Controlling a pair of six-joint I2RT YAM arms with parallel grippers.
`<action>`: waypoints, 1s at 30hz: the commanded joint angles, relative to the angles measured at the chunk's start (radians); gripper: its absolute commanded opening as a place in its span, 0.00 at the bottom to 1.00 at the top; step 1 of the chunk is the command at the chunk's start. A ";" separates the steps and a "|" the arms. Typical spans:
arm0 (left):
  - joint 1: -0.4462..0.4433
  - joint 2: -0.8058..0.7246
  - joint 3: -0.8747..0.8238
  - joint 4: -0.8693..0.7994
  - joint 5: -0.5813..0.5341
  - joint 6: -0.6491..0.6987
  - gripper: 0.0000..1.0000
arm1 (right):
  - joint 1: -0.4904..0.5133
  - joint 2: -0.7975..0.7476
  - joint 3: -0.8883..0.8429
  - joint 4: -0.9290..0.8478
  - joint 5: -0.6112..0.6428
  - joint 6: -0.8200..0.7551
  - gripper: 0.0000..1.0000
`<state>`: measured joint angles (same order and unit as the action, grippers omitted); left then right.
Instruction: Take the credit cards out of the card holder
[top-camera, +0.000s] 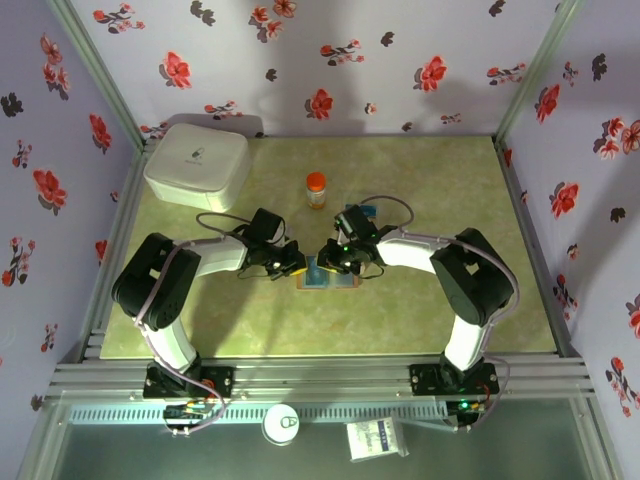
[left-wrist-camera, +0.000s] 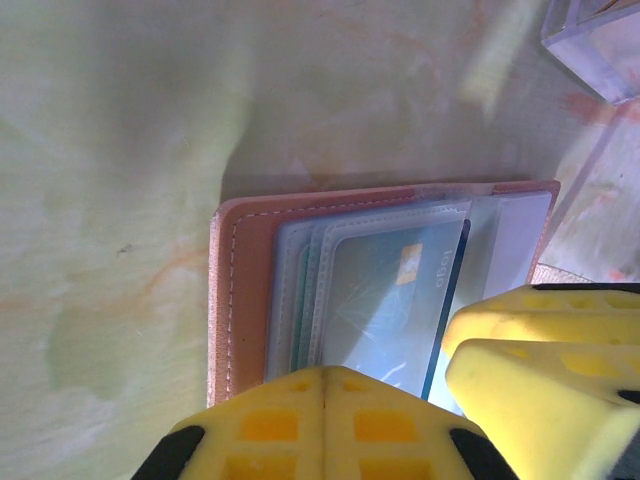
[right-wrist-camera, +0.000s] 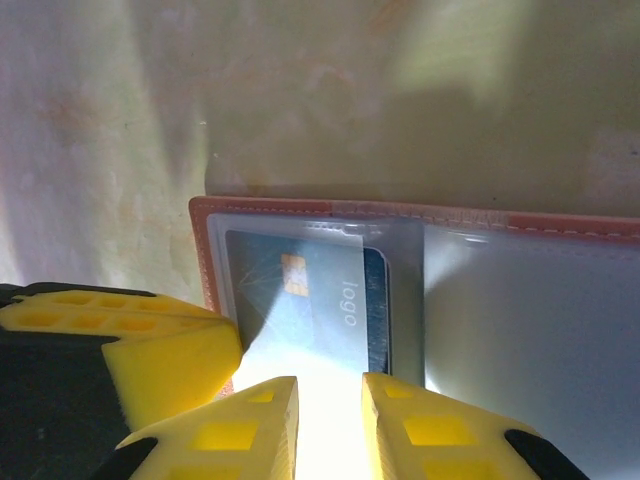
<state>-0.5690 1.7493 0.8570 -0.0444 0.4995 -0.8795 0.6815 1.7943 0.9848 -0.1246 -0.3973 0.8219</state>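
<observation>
Card holder: reddish-brown, lying open and flat at mid-width of the tabletop, somewhat nearer the near edge than the far one.

Top view. Left claw at the holder's left end, right claw at its far side, both arms reaching inward to meet over it. Also present: orange-capped bottle, upright, toward the far edge; white box at the far left corner.

Left wrist view. Card holder with stitched border and clear sleeves stacked inside. One credit card, blue with a gold chip, sits in the front sleeve. Left claw closed, its two halves meeting with no gap at the holder's edge; whether it nips a sleeve edge or merely presses down cannot be told. Clear plastic box, corner only, well apart from the holder.

Right wrist view. Card holder, inner face up. Credit card, marked "logo", wholly inside its sleeve. Right claw a little parted, poised over the card's near end; no grip on it evident.

Step in hand, as judged: setting up to draw the first card, with none out so far. Next move calls for the left claw to keep the holder pinned. The right claw must then catch the card's free edge and slide it toward the sleeve's mouth, low and level, without dragging the holder along.
</observation>
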 joint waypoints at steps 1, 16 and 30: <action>0.012 0.021 -0.016 -0.033 -0.007 0.030 0.02 | 0.007 0.027 0.021 -0.014 -0.002 0.000 0.23; 0.016 0.005 -0.015 -0.040 -0.008 0.029 0.02 | 0.007 -0.037 0.038 -0.117 0.086 -0.056 0.22; 0.015 -0.031 -0.007 -0.060 -0.013 0.031 0.09 | 0.007 -0.026 -0.002 -0.002 -0.006 -0.035 0.26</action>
<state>-0.5640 1.7332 0.8562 -0.0715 0.4976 -0.8761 0.6819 1.7664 0.9974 -0.1566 -0.3744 0.7853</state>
